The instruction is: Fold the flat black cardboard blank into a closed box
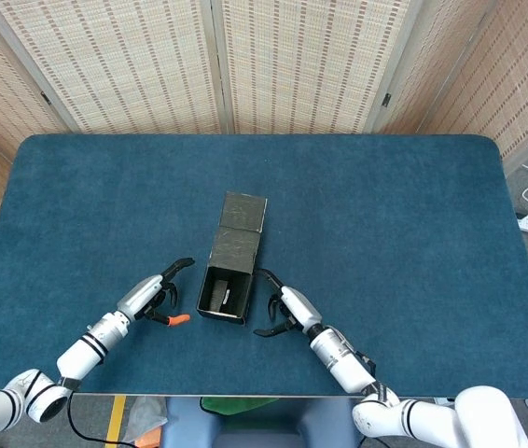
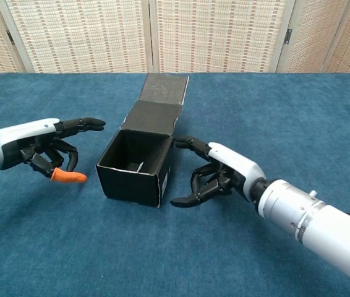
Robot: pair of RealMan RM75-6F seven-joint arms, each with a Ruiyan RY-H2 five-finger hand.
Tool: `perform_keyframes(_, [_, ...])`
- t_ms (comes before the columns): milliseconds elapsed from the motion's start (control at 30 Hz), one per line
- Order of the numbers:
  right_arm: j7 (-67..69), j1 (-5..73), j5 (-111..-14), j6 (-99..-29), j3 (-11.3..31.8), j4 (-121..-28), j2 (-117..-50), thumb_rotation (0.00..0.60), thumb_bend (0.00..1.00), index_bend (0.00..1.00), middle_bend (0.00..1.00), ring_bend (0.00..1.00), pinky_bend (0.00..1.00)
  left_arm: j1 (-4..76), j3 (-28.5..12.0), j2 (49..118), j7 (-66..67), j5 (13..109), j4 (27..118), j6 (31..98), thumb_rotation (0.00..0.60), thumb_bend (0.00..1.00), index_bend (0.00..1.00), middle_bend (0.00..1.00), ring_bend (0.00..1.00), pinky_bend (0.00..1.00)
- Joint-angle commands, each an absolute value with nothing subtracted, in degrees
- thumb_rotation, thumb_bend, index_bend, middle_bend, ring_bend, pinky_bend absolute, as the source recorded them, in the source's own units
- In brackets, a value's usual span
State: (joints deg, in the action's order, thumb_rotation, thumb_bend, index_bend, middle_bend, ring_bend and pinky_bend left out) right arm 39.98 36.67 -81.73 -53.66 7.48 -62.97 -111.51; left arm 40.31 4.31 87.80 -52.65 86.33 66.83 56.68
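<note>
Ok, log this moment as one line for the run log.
box: upright on table, open, lid flap back | left hand: beside box, holding nothing | right hand: beside box, holding nothing | step: closing pending

You have one box [image 1: 229, 278] at frame centre — black, open at its near end, lid flap lying out behind it. Two hands flank it: the left hand [image 1: 155, 294] at lower left, the right hand [image 1: 287, 309] at lower centre-right — both empty, fingers spread. One blue table [image 1: 404, 215] carries all.
</note>
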Motion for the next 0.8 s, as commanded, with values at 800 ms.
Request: perform_keyframes(800, [37.73,33.28,-76.70,-59.20,14.27,-81.79,-96.73,0.600,0.00,0.00,0.07,0.61,1.00,47.58,7.86,96.62,-88.33,95.60,50.76,50.73,0.600,0.22,0.00,0.00,0.60,0.94])
